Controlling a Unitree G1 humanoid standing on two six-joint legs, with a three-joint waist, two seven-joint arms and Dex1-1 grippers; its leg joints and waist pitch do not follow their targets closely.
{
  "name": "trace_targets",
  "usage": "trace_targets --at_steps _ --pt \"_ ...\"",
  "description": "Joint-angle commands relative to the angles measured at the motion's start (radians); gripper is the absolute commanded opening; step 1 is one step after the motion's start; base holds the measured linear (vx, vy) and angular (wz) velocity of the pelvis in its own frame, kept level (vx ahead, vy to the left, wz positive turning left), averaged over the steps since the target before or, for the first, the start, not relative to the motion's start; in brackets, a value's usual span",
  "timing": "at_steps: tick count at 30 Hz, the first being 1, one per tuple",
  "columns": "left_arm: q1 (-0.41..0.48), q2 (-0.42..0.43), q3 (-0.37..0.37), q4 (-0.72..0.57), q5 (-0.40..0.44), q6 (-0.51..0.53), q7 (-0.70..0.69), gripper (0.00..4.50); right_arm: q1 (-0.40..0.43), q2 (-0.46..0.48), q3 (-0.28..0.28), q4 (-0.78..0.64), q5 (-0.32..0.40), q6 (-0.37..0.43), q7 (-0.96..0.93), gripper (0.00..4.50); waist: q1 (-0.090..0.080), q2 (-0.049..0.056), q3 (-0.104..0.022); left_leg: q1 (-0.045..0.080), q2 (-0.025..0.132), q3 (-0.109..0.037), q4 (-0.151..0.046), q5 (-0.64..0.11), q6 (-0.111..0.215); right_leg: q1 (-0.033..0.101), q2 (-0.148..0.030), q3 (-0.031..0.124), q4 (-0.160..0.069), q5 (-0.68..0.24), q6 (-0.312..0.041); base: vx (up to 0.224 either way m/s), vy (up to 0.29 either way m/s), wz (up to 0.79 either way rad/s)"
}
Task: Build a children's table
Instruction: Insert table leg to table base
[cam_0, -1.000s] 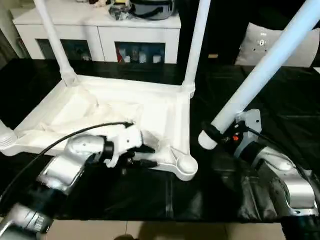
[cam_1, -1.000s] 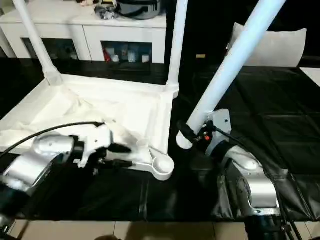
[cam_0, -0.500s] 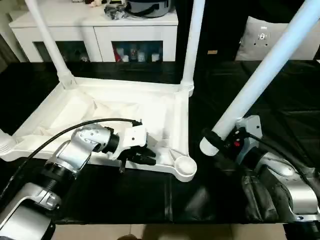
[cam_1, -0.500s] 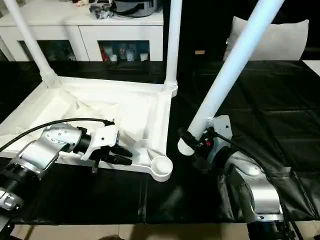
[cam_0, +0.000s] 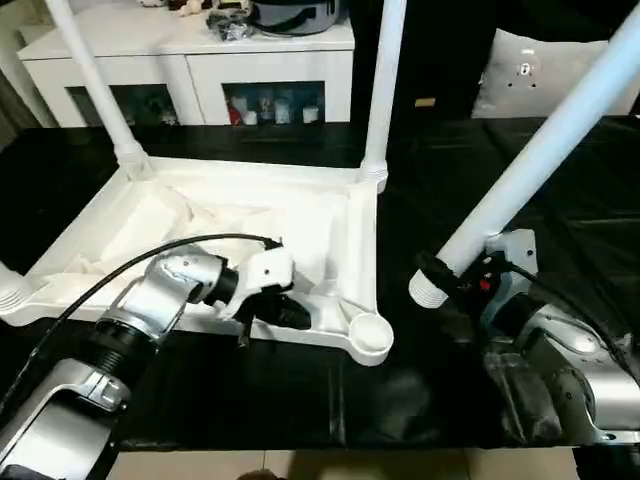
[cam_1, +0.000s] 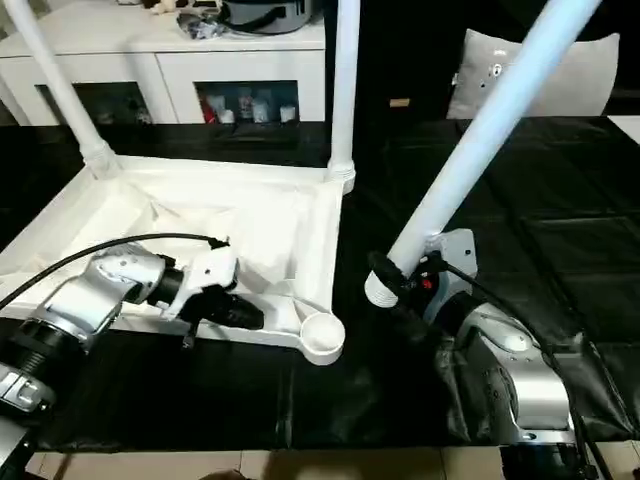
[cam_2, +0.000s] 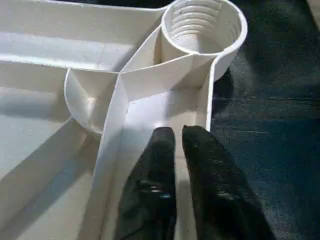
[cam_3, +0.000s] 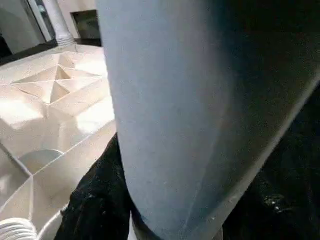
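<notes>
So far three legs (cam_0: 385, 90) stand in the upturned tabletop (cam_0: 330, 215); right gripper (cam_0: 440, 280) jaws clamp another leg (cam_0: 530, 165), near socket (cam_0: 370, 335) empty; left gripper (cam_2: 177, 137) jaws nearly closed, holding nothing beside the tabletop's rim.

A black sheet (cam_0: 250, 400) covers the work surface. Behind it stands a white cabinet (cam_0: 200, 60) with glass-fronted compartments holding small items, and clutter lies on its top. A pale cushion (cam_0: 530, 75) rests at the far right.
</notes>
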Motion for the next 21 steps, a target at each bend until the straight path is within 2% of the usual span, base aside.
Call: trace_targets --at_steps 1,5,7,8,11,14,19,20,21 --pt "0.008 0.015 -0.007 -0.013 -0.005 0.003 -0.028 0.85 -0.007 -0.005 0.002 -0.042 0.000 0.002 0.010 1.88 0.006 -0.008 -0.061 0.008 0.087 -0.029 -0.075 -0.079 0.066 0.032 -0.105 0.050 -0.065 0.084 -0.277 0.000 0.000 0.00" --pt "0.014 0.015 -0.003 -0.015 -0.012 0.023 -0.033 1.07 -0.006 -0.011 0.012 -0.043 -0.007 -0.004 0.020 1.88 0.007 -0.010 -0.068 0.003 0.084 -0.028 -0.067 -0.017 0.103 0.034 -0.104 0.046 -0.055 0.188 -0.283 0.000 0.000 0.00" --pt "0.015 0.011 0.006 -0.016 -0.019 0.030 -0.030 1.28 -0.002 -0.013 0.017 -0.044 -0.010 -0.001 0.019 1.88 0.009 -0.009 -0.077 0.001 0.083 -0.028 -0.057 0.036 0.124 0.033 -0.103 0.045 -0.045 0.263 -0.286 0.000 0.000 0.00" --pt "0.015 0.011 0.007 -0.018 -0.021 0.033 -0.033 1.39 0.000 -0.014 0.018 -0.045 -0.010 0.000 0.018 1.88 0.010 -0.006 -0.076 -0.001 0.083 -0.027 -0.055 0.054 0.140 0.028 -0.100 0.043 -0.042 0.292 -0.287 0.000 0.000 0.00" --pt "0.019 0.009 0.017 -0.031 -0.029 0.047 -0.045 1.65 0.005 -0.016 0.018 -0.049 -0.009 0.007 0.009 1.88 0.010 -0.006 -0.070 -0.001 0.087 -0.027 -0.060 0.009 0.140 0.027 -0.102 0.042 -0.049 0.230 -0.292 0.000 0.000 0.00" --pt "0.020 0.010 0.026 -0.045 -0.043 0.053 -0.056 1.65 0.008 -0.017 0.016 -0.053 -0.011 0.012 0.003 1.88 0.011 -0.005 -0.067 0.000 0.089 -0.027 -0.064 -0.017 0.125 0.027 -0.103 0.043 -0.052 0.184 -0.294 0.000 0.000 0.00" --pt "0.025 0.015 0.051 -0.096 -0.093 0.101 -0.076 1.72 0.010 -0.014 0.008 -0.053 -0.006 0.011 0.001 1.88 0.013 -0.003 -0.067 0.002 0.090 -0.027 -0.066 -0.026 0.110 0.026 -0.102 0.044 -0.052 0.172 -0.301 0.000 0.000 0.00" --pt "0.027 0.019 0.051 -0.104 -0.092 0.102 -0.080 1.72 0.009 -0.015 0.009 -0.052 -0.005 0.010 0.002 1.88 0.012 -0.007 -0.066 0.001 0.089 -0.026 -0.066 -0.030 0.110 0.027 -0.102 0.044 -0.053 0.170 -0.301 0.000 0.000 0.00" --pt "0.031 0.023 0.050 -0.111 -0.090 0.100 -0.084 1.72 0.008 -0.015 0.010 -0.052 -0.006 0.009 0.001 1.88 0.013 -0.006 -0.066 0.001 0.088 -0.025 -0.064 -0.029 0.111 0.027 -0.103 0.045 -0.053 0.165 -0.300 0.000 0.000 0.00"
